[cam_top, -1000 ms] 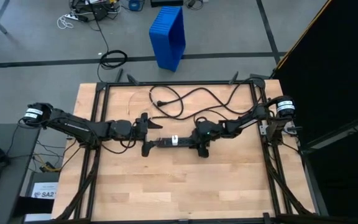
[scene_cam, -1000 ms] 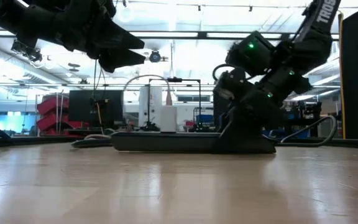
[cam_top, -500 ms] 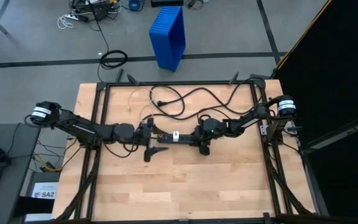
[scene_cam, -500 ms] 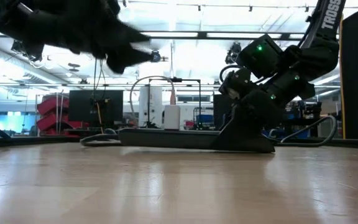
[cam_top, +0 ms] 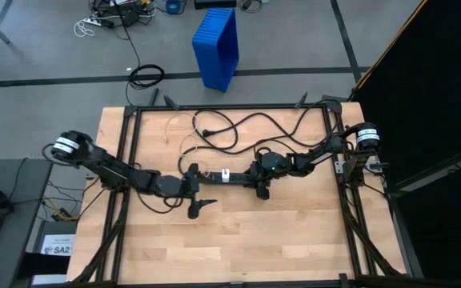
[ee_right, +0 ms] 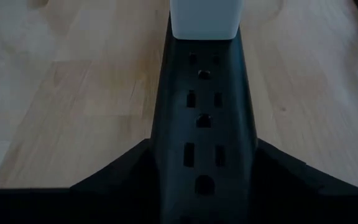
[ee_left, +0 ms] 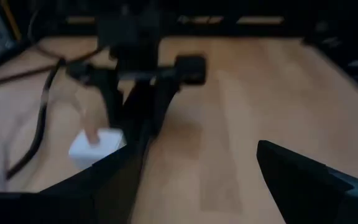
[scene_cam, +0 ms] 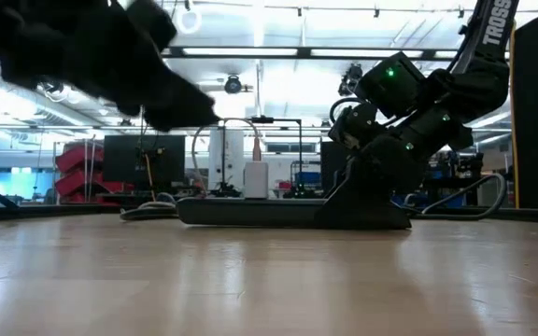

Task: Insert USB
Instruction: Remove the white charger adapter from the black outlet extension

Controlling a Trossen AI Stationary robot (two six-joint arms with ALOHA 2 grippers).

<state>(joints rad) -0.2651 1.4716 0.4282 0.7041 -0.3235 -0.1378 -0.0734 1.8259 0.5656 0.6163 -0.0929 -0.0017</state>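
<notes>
A black power strip (cam_top: 234,177) lies flat in the middle of the table. A white charger block (cam_top: 225,174) is plugged into it. The thin pale USB cable (cam_top: 187,146) loops on the wood toward the far edge; in the low view its plug (scene_cam: 257,149) stands up out of the block (scene_cam: 255,177). My right gripper (cam_top: 260,178) is shut on the strip's right end. My left gripper (cam_top: 198,189) is open at the strip's left end; its fingers are raised well above the strip and do not touch it. My right gripper (ee_right: 204,180) pinches the power strip's right end (ee_right: 204,143) between its two fingers, one on each long side. It slants down from the table's right, pointing along the strip. The strip lies flat on the table.
The strip's thick black cord (cam_top: 238,128) snakes over the far part of the table. A dark metal frame (cam_top: 130,144) borders the tabletop. A blue bin (cam_top: 217,48) stands on the floor beyond. Bare wood (cam_top: 238,240) fills the near half.
My left gripper has moved toward the table's near edge and slightly right, staying open. The power strip, held by my right gripper, has slid a little toward the far edge.
</notes>
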